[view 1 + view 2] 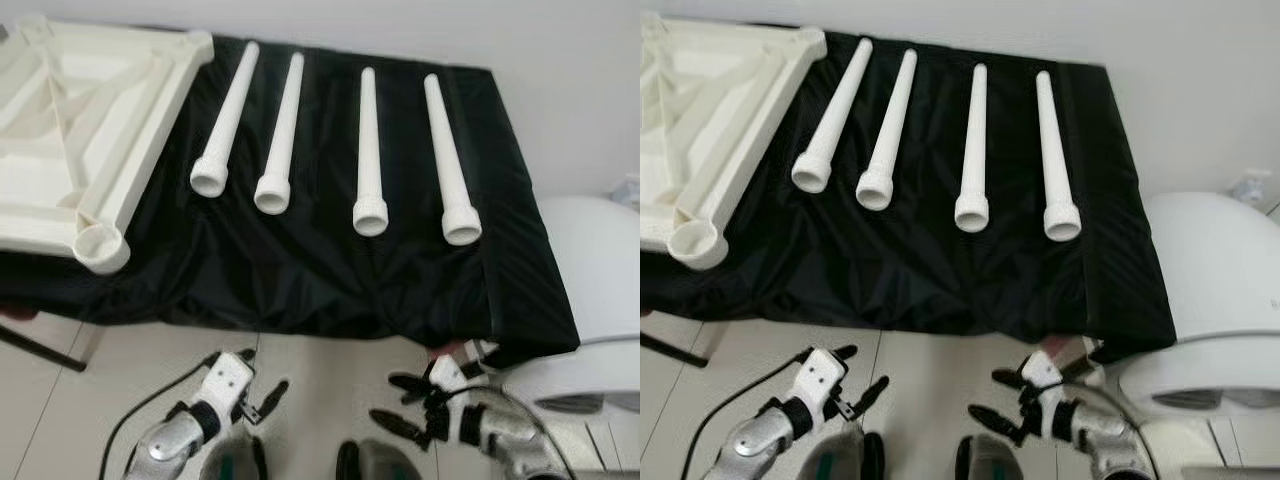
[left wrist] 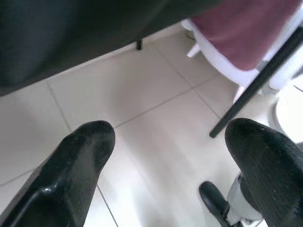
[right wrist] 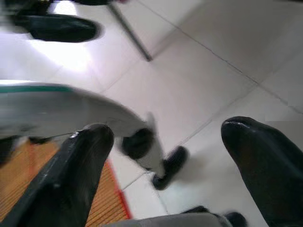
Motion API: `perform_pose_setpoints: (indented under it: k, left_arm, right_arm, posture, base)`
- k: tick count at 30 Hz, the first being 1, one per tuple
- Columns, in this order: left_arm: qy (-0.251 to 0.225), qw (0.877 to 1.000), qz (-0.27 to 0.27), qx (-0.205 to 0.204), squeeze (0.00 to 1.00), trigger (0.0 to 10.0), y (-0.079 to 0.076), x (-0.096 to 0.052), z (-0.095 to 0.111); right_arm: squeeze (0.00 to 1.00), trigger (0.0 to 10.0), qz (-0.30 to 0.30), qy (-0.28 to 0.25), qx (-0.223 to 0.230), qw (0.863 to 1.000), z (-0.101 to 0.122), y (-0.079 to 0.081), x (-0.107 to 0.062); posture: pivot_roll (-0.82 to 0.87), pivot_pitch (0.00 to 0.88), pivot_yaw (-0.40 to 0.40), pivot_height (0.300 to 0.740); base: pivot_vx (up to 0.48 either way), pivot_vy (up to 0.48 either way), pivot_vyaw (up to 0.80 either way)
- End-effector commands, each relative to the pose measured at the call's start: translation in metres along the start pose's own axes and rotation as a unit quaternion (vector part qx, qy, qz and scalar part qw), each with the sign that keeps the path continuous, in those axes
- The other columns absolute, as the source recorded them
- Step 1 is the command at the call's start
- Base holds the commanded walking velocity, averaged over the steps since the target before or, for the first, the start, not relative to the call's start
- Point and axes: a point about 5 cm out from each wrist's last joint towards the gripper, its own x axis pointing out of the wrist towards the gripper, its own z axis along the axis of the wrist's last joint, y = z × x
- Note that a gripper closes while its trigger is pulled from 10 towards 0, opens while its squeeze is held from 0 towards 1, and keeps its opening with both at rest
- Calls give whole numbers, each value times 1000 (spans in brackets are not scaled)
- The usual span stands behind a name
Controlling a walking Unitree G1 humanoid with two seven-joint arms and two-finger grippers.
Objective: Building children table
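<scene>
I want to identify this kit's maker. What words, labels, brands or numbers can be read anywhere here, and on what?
None: no readable text on the four white legs, the white tabletop, the black cloth or the white seat.

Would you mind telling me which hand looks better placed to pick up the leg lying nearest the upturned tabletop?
Probably the left hand: it hangs open on the same side as that leg and the tabletop, while the right hand sits below the farthest leg.
</scene>
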Motion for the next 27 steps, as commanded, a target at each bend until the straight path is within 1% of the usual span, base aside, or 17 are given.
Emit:
perform_pose_setpoints:
  k: [1,2,4,5,8,9,10,12,13,14,16,18,19,20,22,24,27]
  left_arm:
    - [-12,983,-185,-1,0,10000,-20,-3,10]
    - [-12,983,-185,-1,0,10000,-20,-3,10]
    - [-42,976,-212,8,0,10000,-22,-4,33]
    - [-42,976,-212,8,0,10000,-22,-4,33]
    - [-78,966,-246,18,0,10000,-22,-4,67]
    - [-78,966,-246,18,0,10000,-22,-4,67]
    - [-92,962,-258,24,0,10000,-23,-3,79]
    - [-92,962,-258,24,0,10000,-23,-3,79]
    - [-106,957,-269,26,0,10000,-26,-4,90]
    - [-106,957,-269,26,0,10000,-26,-4,90]
    - [-120,953,-278,21,0,10000,-27,-4,102]
    - [-138,943,-302,8,0,10000,-31,-9,125]
    - [-138,943,-302,8,0,10000,-31,-9,125]
    - [-141,938,-317,4,0,10000,-33,-14,134]
    - [-126,928,-352,2,0,10000,-39,-24,141]
    - [-126,928,-352,2,0,10000,-39,-24,141]
    - [-95,923,-373,-7,0,10000,-43,-35,139]
  right_arm:
    - [0,10000,43,3,4,999,5,4,-5]
    - [0,10000,43,3,4,999,5,4,-5]
    - [0,10000,88,2,-10,996,22,5,-10]
    - [0,10000,88,2,-10,996,22,5,-10]
    - [0,10000,135,-3,-33,990,48,2,-12]
    - [0,10000,135,-3,-33,990,48,2,-12]
    - [0,10000,154,-3,-39,987,56,2,-12]
    - [0,10000,154,-3,-39,987,56,2,-12]
    - [0,10000,175,0,-43,984,63,3,-14]
    - [0,10000,175,0,-43,984,63,3,-14]
    - [0,10000,191,1,-48,980,70,4,-16]
    - [0,10000,218,-15,-51,975,88,8,-20]
    - [0,10000,218,-15,-51,975,88,8,-20]
    - [0,10000,228,-22,-52,972,96,10,-21]
    - [0,10000,248,-19,-52,967,106,13,-25]
    - [0,10000,248,-19,-52,967,106,13,-25]
    - [0,10000,265,3,-49,963,104,17,-29]
  posture:
    - [31,172,-50,740]
    - [31,172,-50,740]
    - [33,178,-61,740]
    - [33,178,-61,740]
    - [36,195,-83,740]
    - [36,195,-83,740]
    - [43,193,-88,740]
    - [43,193,-88,740]
    - [45,186,-89,740]
    - [45,186,-89,740]
    - [48,180,-94,740]
    - [48,177,-96,740]
    - [48,177,-96,740]
    - [50,178,-93,740]
    - [51,185,-92,740]
    - [51,185,-92,740]
    - [57,195,-95,740]
  base:
    - [0,0,0]
    - [0,0,0]
    - [0,0,0]
    - [0,0,0]
    - [0,0,0]
    - [0,0,0]
    - [0,0,0]
    - [0,0,0]
    - [0,0,0]
    - [0,0,0]
    - [0,0,0]
    - [0,0,0]
    - [0,0,0]
    - [0,0,0]
    - [0,0,0]
    - [0,0,0]
    - [0,0,0]
